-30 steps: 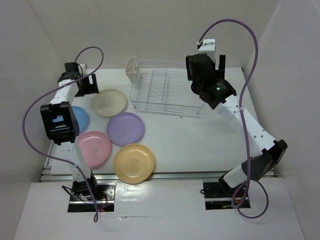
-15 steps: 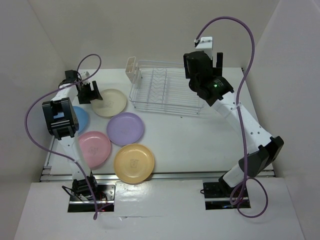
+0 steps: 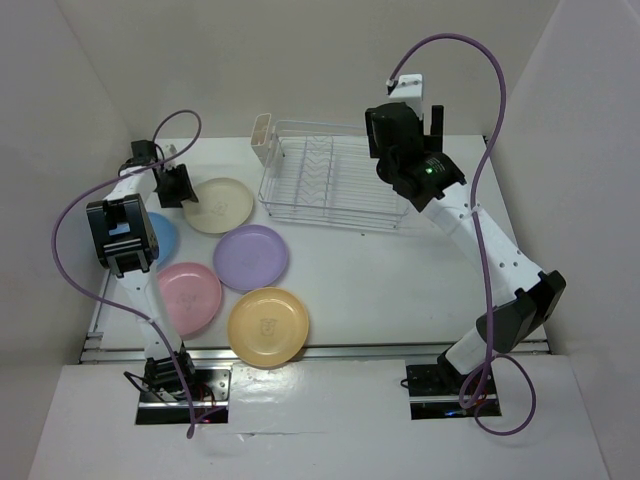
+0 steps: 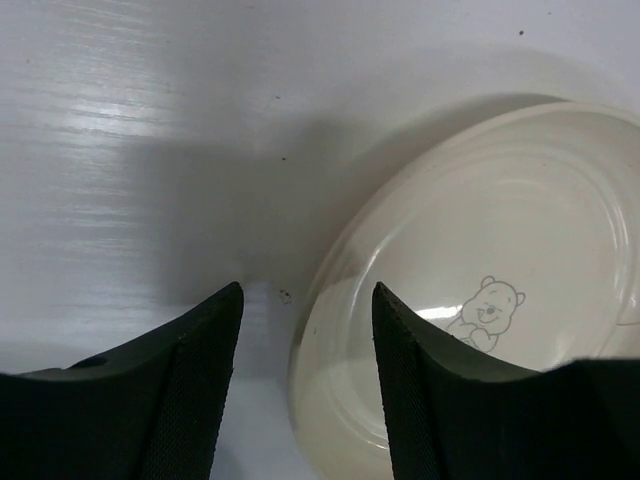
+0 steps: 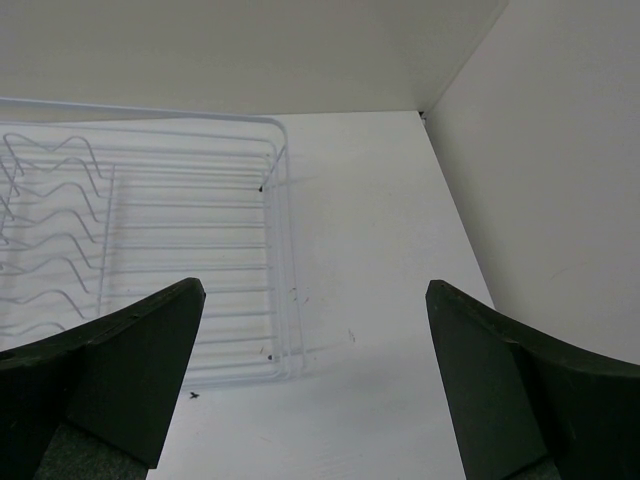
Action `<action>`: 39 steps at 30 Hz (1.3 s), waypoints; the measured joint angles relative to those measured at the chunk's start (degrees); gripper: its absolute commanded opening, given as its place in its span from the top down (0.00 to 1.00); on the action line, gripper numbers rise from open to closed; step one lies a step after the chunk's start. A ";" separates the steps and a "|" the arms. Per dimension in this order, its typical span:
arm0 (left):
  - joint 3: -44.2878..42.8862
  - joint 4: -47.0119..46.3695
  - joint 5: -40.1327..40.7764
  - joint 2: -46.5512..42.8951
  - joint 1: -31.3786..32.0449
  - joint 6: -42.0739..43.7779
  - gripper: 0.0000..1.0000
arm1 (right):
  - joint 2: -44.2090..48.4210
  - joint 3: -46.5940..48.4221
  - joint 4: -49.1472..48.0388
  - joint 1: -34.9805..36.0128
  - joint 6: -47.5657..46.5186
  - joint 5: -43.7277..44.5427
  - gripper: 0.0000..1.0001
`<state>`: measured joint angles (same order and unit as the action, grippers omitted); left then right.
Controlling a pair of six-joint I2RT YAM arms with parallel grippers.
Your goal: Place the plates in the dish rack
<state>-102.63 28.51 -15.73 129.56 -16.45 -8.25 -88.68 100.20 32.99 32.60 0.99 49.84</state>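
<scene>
From above, five plates lie flat on the left half of the white table [image 3: 400, 280], none of them in the dish rack [image 3: 330, 187]: the cream plate [image 3: 222, 206] farthest back, the light blue plate [image 3: 162, 238] partly under the left arm, the purple plate [image 3: 251, 257] in the middle, the pink plate [image 3: 190, 297] and the yellow-orange plate [image 3: 268, 325] nearest the bases. The white wire rack stands at the back centre with its cutlery holder [image 3: 263, 138] at the far left corner, and its slots hold nothing. The left pincer [image 3: 178, 186] is down at the cream plate's left edge. The right pincer [image 3: 415, 120] hangs above the rack's far right end. In the left wrist view, the left pincer [image 4: 308, 290] stands spread, with the cream plate's [image 4: 520, 230] rim in the gap. One finger [image 4: 190, 390] is over bare table and the other [image 4: 430, 400] is over the plate's inner side, beside a small bear drawing [image 4: 485, 312]. The rim is not pinched, though whether the inner finger rests on the plate is hard to tell. In the right wrist view, the right pincer [image 5: 315, 290] is spread wide with nothing between its fingers, and the rack's [image 5: 190, 250] right end and bare table [image 5: 370, 300] lie below it.
</scene>
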 measured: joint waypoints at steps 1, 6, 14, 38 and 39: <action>0.00 0.09 0.83 0.00 0.00 -0.20 0.45 | 0.00 0.00 0.02 0.00 0.00 -0.22 0.00; 0.00 1.14 5.81 -0.02 0.04 -1.49 0.79 | 0.00 0.00 0.02 0.00 0.00 -0.98 0.00; -0.02 1.53 8.04 -1.03 0.66 -4.04 1.00 | 0.00 0.00 0.02 0.52 0.00 -2.43 0.00; 8.92 -12.85 20.46 -21.59 2.21 9.97 1.00 | -0.28 -0.48 -0.15 1.73 0.00 -4.35 0.00; 10.03 -13.29 19.85 -23.15 2.89 10.99 1.00 | -0.28 -0.63 -0.15 1.73 0.00 -4.46 0.00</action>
<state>-92.60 15.22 4.12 106.41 -13.56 2.74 -88.97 99.57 32.84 34.33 0.99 45.39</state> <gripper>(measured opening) 0.033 1.000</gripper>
